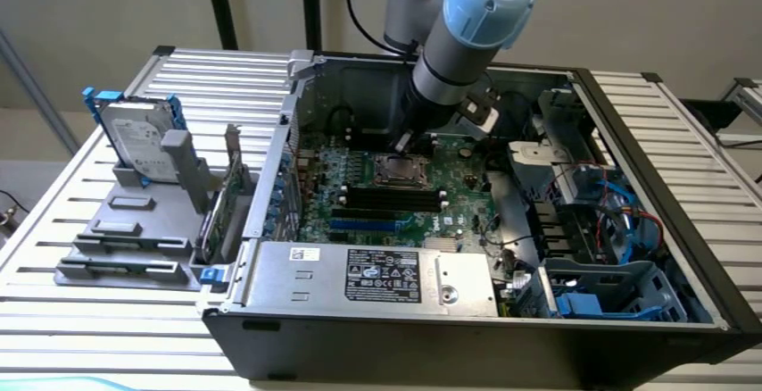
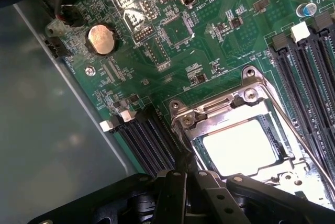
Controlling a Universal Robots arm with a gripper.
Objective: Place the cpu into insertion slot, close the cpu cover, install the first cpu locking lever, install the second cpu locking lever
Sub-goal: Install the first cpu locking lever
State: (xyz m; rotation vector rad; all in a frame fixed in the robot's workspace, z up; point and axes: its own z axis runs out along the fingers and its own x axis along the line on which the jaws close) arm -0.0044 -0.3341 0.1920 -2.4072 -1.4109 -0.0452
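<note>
Nearest the exterior camera, the computer case (image 1: 476, 337) lies open on a slatted metal table (image 1: 107, 320), with the silver power supply (image 1: 369, 273) along its front edge. Take the power supply as the landmark: just behind it spreads the green motherboard (image 1: 411, 195), first the long black memory slots (image 1: 393, 198), then the insertion slot (image 1: 401, 170) a little farther back. In the wrist view the cpu cover (image 2: 246, 130) sits folded down over the socket, and through its central window shows the pale, bright face of the cpu (image 2: 239, 146) — the chip lies inside the slot, under the frame. A thin metal locking lever (image 2: 298, 135) runs slantwise along one side of the cover. The gripper (image 2: 180, 179) is clenched, its dark fingers (image 2: 175, 195) drawn together and pressing at the cover's edge beside a corner of the socket; nothing is seen held between them. In the exterior view the arm (image 1: 470, 34) comes down from behind, reaching the board at the socket's far side. Beyond the socket on the board lie a round coin battery (image 2: 100, 39) and small chips. To the exterior view's left of the power supply, outside the case, stands a hard drive (image 1: 137, 137) in a grey holder (image 1: 131, 239).
</note>
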